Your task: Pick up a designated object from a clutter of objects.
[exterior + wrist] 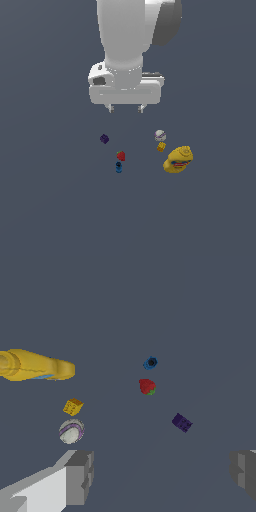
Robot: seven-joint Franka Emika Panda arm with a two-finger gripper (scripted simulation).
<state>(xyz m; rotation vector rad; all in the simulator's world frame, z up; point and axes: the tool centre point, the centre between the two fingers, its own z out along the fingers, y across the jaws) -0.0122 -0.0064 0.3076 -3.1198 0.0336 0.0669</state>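
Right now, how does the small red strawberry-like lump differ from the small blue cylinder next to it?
The red strawberry-like lump is rounded, with a bit of green in the wrist view; the blue cylinder is straight-sided with a dark end. The red lump looks slightly wider, and it lies nearer the dark purple cube. Both are tiny and lie free under the open gripper.

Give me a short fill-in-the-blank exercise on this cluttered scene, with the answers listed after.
1. The gripper hangs above the objects with its jaws ____.
2. The small red strawberry-like lump lies right beside the small ____ cylinder.
3. The white ball lies next to the small yellow ____.
4. The biggest item is the bottle-like object, coloured ____.

Missing words: open; blue; cube; yellow
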